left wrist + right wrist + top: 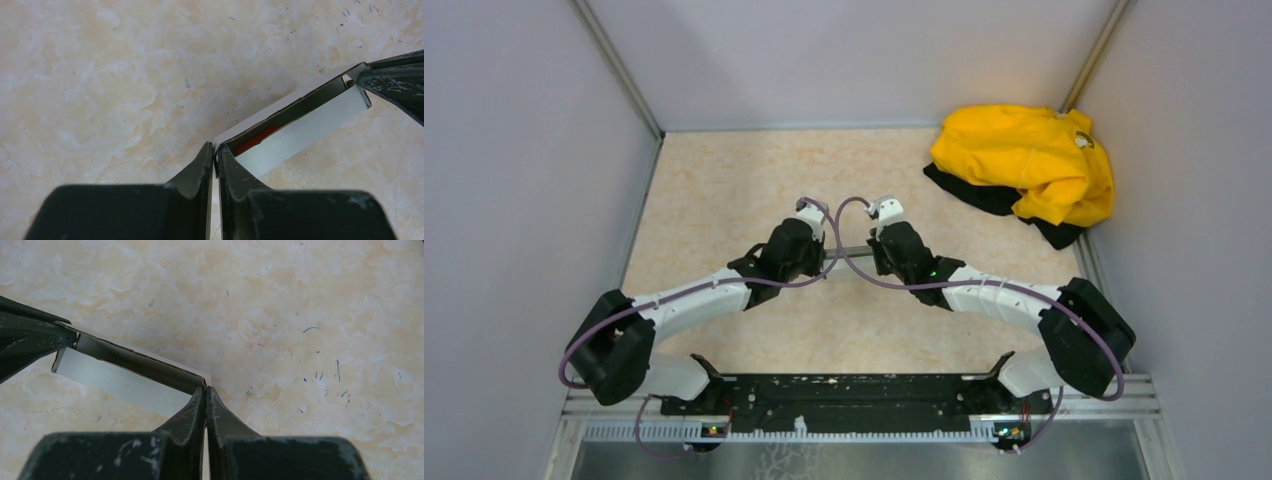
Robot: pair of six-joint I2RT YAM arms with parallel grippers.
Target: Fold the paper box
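Left pincer [214,156] and right pincer [205,392] are clamping opposite ends of the paper box [300,132] — mid-fold, likely needing a flap tucked next.

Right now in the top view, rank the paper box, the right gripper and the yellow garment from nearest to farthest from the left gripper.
1. paper box: pinched at one end by the left gripper, so touching it.
2. right gripper: clamped on the box's other end, just to the right.
3. yellow garment: heaped in the far right corner, well away.
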